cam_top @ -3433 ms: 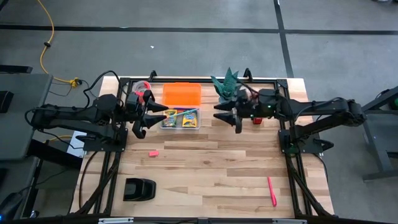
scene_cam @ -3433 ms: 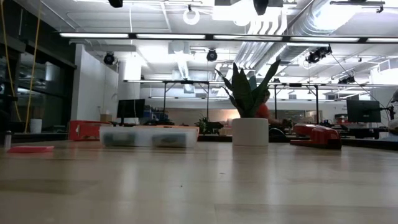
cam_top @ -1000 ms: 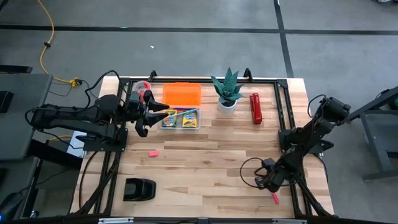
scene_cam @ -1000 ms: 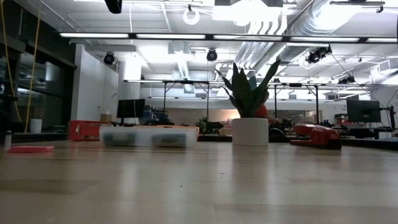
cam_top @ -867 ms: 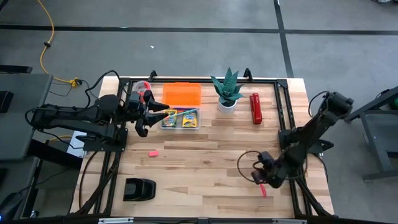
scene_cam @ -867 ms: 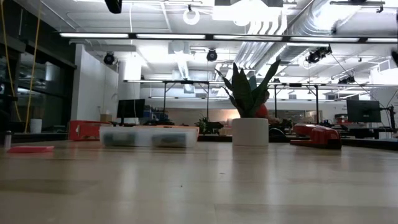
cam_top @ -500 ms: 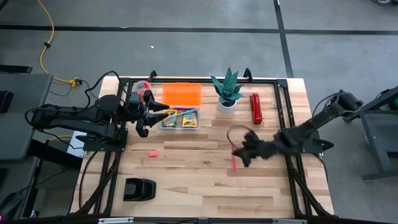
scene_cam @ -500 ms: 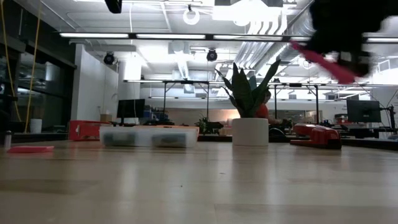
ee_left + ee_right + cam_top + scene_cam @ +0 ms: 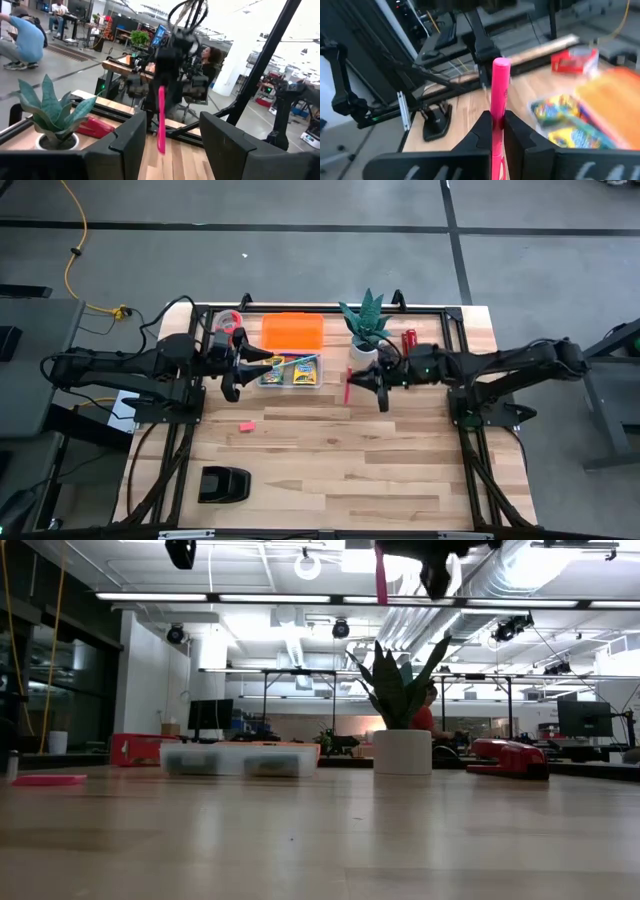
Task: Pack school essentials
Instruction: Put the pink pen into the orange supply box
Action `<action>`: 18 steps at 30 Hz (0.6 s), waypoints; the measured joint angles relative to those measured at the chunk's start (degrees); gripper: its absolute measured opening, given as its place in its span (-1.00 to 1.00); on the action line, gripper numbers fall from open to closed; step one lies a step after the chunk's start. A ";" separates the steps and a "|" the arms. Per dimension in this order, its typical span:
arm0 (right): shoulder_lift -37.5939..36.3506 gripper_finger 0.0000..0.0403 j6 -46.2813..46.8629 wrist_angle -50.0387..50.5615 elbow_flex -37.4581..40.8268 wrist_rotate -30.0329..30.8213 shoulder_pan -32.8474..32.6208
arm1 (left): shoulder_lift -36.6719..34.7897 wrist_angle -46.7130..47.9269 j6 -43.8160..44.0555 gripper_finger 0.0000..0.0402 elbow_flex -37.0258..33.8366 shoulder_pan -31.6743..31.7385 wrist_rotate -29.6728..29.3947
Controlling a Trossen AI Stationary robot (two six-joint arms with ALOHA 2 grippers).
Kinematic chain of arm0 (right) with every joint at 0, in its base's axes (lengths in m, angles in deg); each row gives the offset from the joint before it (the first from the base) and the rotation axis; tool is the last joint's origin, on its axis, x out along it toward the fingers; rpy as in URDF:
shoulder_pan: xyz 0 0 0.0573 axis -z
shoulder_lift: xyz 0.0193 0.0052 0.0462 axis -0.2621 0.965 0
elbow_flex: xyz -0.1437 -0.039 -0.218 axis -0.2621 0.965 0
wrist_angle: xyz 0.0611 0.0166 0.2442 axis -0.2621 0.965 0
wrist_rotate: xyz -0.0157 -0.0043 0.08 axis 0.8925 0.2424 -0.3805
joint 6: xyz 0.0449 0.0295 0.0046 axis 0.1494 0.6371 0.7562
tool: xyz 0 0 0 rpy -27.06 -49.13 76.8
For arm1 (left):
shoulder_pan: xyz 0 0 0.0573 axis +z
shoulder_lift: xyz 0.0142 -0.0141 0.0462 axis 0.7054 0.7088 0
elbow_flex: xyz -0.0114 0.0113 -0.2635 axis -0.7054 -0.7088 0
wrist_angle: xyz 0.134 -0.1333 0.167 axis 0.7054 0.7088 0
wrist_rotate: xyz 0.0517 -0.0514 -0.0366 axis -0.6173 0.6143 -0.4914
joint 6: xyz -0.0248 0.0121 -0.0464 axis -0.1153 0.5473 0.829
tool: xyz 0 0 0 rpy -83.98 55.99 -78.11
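Now the wooden surface (image 9: 330, 460) holds most of the story: packing looks well under way, not finished. At the far side sits the clear box (image 9: 291, 370) with the crayon boxes (image 9: 304, 370) already inside, and the orange lid (image 9: 293, 331) lies just behind it, off. The right gripper (image 9: 362, 381) hangs in the air just right of that box, clamped on the pink pen (image 9: 348, 386), which points downward. The left gripper (image 9: 250, 366) waits at the box's left end, fingers apart and empty. On the surface near the left arm lies the tiny pink eraser (image 9: 246, 425), not yet packed. The potted plant (image 9: 366, 326) stands close behind the right gripper, the red stapler (image 9: 409, 338) beside it, the black dispenser (image 9: 223, 483) well clear at the near edge.
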 joint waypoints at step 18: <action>0.03 -1.00 -5.61 3.77 -6.17 -3.04 3.51 | 0.00 1.46 0.56 -0.14 0.00 -0.02 -3.70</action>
